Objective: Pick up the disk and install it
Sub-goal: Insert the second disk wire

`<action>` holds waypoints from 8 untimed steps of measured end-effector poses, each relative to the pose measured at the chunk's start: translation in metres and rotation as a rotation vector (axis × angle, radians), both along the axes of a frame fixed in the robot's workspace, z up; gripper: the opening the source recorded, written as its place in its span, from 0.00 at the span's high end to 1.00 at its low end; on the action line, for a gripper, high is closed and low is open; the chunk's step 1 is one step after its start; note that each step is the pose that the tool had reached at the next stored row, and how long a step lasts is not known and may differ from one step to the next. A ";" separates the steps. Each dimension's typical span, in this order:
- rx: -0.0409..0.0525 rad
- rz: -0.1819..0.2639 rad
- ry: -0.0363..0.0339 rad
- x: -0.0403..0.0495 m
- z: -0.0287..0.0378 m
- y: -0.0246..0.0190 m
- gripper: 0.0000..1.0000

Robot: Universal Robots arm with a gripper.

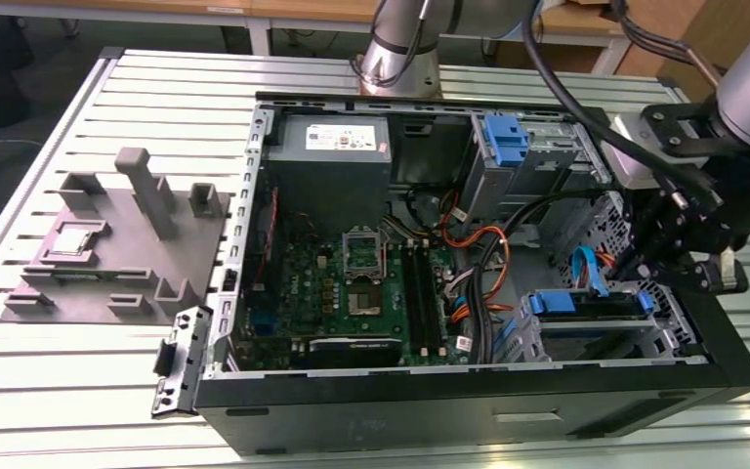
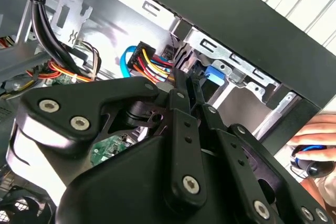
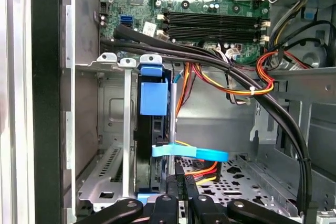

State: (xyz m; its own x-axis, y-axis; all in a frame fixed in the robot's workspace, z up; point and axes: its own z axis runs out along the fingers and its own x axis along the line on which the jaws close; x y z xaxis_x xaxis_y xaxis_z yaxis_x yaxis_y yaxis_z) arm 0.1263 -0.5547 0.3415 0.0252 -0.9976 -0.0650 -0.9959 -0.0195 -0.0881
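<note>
Slatted aluminium table (image 1: 89,391) carries an open black computer case (image 1: 479,410), my landmark for everything. Nearest me, at the case's front corner on the exterior view's right, the disk (image 1: 590,305) sits in its blue bracket inside the drive cage. Just above that corner hangs the gripper (image 1: 687,269), its fingers (image 3: 179,190) drawn together on something thin, right beside the disk's rear edge (image 3: 153,140). Farther in lies the green motherboard (image 1: 349,283). Beyond it, the grey power supply (image 1: 333,147).
</note>
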 end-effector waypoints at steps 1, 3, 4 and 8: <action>0.0001 0.001 -0.0023 -0.0004 -0.0004 -0.0006 0.83; 0.0000 0.002 -0.0083 -0.0012 -0.0008 -0.0018 0.83; -0.0001 0.003 -0.0111 -0.0017 -0.0009 -0.0025 0.83; -0.0001 0.007 -0.0235 -0.0042 -0.0015 -0.0064 0.83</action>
State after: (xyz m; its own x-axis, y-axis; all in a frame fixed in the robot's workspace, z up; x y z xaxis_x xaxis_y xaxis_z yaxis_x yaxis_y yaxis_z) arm 0.1221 -0.5611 0.3400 0.0336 -0.9974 -0.0642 -0.9934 -0.0262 -0.1114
